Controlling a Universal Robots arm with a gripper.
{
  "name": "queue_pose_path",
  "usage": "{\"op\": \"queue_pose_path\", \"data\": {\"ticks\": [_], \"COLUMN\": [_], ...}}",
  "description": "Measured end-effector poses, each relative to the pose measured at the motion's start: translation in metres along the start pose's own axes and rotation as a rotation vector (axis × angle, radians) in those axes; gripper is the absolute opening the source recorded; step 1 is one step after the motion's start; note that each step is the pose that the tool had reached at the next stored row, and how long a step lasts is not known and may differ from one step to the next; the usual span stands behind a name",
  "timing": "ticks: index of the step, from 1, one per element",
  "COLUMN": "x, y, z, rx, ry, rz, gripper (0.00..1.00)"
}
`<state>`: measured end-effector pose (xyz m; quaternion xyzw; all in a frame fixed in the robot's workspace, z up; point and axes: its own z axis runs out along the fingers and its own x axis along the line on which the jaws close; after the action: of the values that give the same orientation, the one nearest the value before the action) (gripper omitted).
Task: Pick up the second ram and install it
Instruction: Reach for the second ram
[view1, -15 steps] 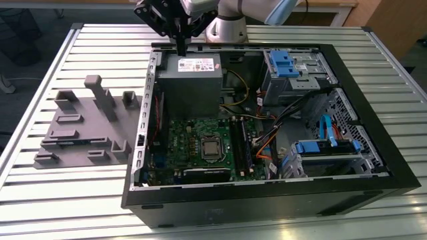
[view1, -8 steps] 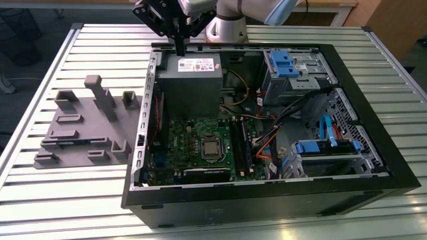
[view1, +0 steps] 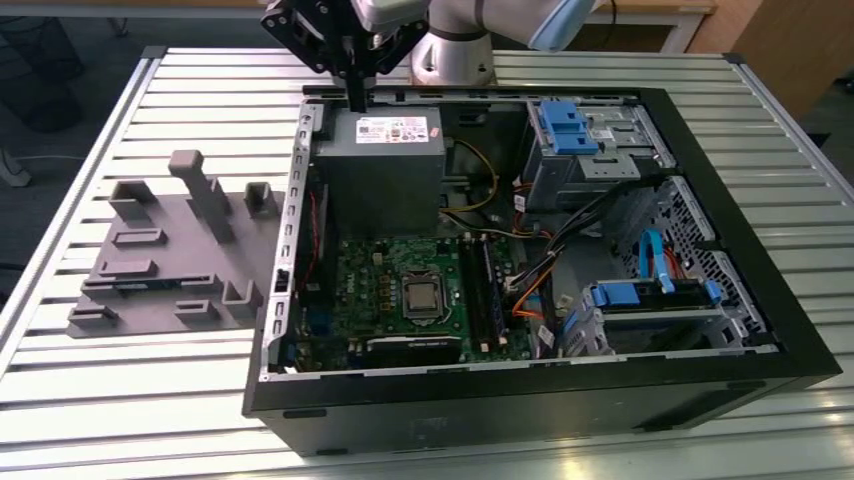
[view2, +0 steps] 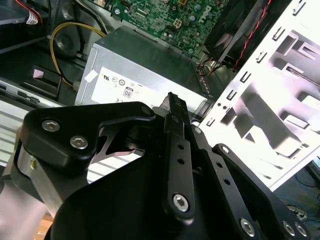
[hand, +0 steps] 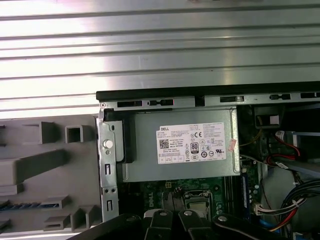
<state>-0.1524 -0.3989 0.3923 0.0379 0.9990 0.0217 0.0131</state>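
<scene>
Hand: hand (view1: 358, 98) hangs point-down over the far edge of the case (view1: 534, 405). Its fingers are drawn together with nothing visible between them.
Directly beneath: grey power supply (view1: 380, 165). The fingertips are just above its top face, and I cannot tell whether they touch it.
Label: white printed sticker (hand: 196, 143) on the power supply, dense with marks and a code block (print not transcribed here).
Inside the case: green motherboard (view1: 387, 290) on the near side of the power supply, with long black slot rails (view1: 483, 290) beside the processor socket.
Outside the case: grey fixture (view1: 160, 290) of posts and pockets on the slatted worktop (view1: 134, 400), just beside the case wall on the exterior view's left.
Second ram: the thin dark blue strip (hand: 22, 205) standing on edge in a fixture pocket in the first wrist view is most likely the second ram.
Key relation: the stick lies outside the case, away from the hand toward the exterior view's left and nearer that camera. Its long axis runs along the worktop slats.
Arm: single arm, so no choice of side arises.
</scene>
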Motion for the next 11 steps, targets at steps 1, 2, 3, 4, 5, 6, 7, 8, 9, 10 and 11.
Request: {"op": "queue_pose_path", "data": {"ticks": [1,2,3,4,5,6,7,8,9,10,11], "x": [0.0003,0.0007,0.0009,0.0012,0.0015,0.0019,0.0022,0.0025,0.0029,0.0032,0.0036], "y": [0.0000,-0.0001,-0.0001,-0.0001,-0.0001,-0.0002,-0.0002,-0.0002,-0.0002,-0.0003,-0.0003], "z": [0.0000,0.0000,0.0000,0.0000,0.0001,0.0001,0.0001,0.0001,0.0001,0.0001,0.0001], "rx": [0.0000,0.0000,0.0000,0.0001,0.0000,0.0000,0.0000,0.0000,0.0000,0.0000,0.0000], "ry": [0.0001,0.0000,0.0001,0.0001,0.0000,0.0001,0.0000,0.0000,0.0001,0.0000,0.0000], "rz": [0.000,0.000,0.000,0.000,0.000,0.000,0.000,0.000,0.000,0.000,0.000], "gripper": [0.11,0.11,0.11,0.11,0.11,0.11,0.11,0.11,0.11,0.11,0.11]}}
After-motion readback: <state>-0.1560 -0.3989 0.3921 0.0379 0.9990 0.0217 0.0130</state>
